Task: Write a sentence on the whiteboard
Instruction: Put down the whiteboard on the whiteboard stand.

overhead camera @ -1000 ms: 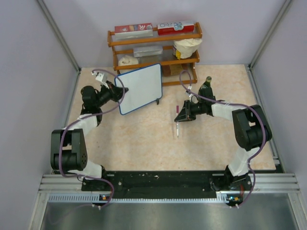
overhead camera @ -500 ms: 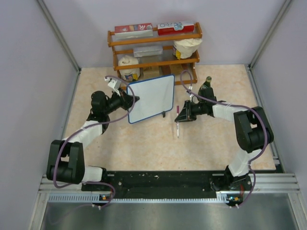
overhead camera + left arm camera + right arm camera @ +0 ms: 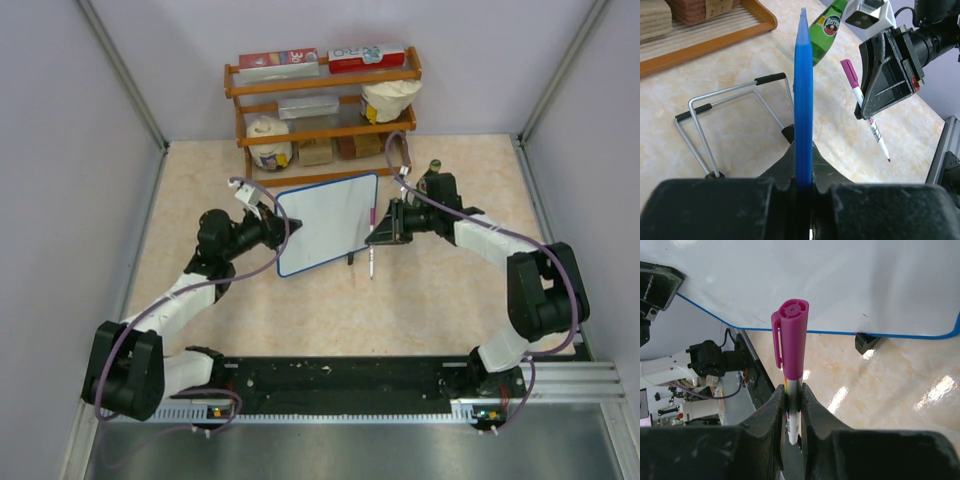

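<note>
The whiteboard (image 3: 325,222), white with a thin blue frame, is held tilted above the table. My left gripper (image 3: 273,224) is shut on its left edge. Seen edge-on in the left wrist view, the whiteboard (image 3: 803,85) is a blue strip running up from the left gripper (image 3: 803,162). My right gripper (image 3: 386,230) is shut on a marker (image 3: 371,248) with a magenta cap on its back end and its tip pointing down, just off the board's right edge. The right wrist view shows the marker (image 3: 792,337) in the right gripper (image 3: 793,402), with the whiteboard (image 3: 840,280) across the top of the background.
A wooden shelf rack (image 3: 322,100) with boxes and tubs stands at the back. A green bottle (image 3: 433,172) stands behind the right gripper. A wire stand (image 3: 732,117) with black tips shows behind the board. Walls close in on both sides.
My left arm has carried the whiteboard right and nearer, from in front of the shelf to beside the marker. The right gripper has moved slightly back, still holding the marker.
</note>
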`<action>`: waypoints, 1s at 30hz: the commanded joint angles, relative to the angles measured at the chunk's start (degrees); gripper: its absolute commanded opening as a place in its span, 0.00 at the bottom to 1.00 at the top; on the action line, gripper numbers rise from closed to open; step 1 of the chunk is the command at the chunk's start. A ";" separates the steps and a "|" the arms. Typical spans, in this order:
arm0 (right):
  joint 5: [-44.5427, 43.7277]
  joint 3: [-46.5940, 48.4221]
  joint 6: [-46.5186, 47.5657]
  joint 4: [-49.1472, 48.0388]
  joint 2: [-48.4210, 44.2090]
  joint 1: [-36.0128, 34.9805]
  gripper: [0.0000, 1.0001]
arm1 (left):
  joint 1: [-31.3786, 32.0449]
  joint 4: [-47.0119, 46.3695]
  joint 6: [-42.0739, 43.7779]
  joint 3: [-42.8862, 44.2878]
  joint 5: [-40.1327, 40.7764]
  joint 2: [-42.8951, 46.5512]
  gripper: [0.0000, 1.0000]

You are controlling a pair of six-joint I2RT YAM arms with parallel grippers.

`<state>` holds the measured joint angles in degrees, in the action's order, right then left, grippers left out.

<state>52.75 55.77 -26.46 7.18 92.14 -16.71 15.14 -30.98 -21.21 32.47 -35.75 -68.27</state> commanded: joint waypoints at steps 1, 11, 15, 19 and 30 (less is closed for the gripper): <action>1.30 1.54 -0.43 0.29 -3.72 -0.25 0.00 | 2.70 2.69 -2.43 -1.88 0.32 2.09 0.00; 2.09 1.80 -1.14 0.64 -6.00 -0.25 0.00 | 7.89 -1.71 -6.56 -2.15 3.75 -0.63 0.00; 2.09 1.80 -1.14 0.82 -6.62 -0.17 0.00 | 8.77 -1.89 -4.55 -0.57 5.16 -2.57 0.00; 2.18 1.80 -1.05 1.43 -7.32 0.01 0.00 | 8.77 -0.40 1.68 2.42 4.81 -4.15 0.00; 1.83 1.63 -0.53 2.49 -8.38 0.19 0.00 | -2.64 -0.12 5.05 15.16 -19.68 -18.28 0.00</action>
<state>53.91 55.81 -27.55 9.96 86.63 -16.69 18.37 -29.76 -19.11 43.31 -43.86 -81.01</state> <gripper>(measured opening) 0.119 0.079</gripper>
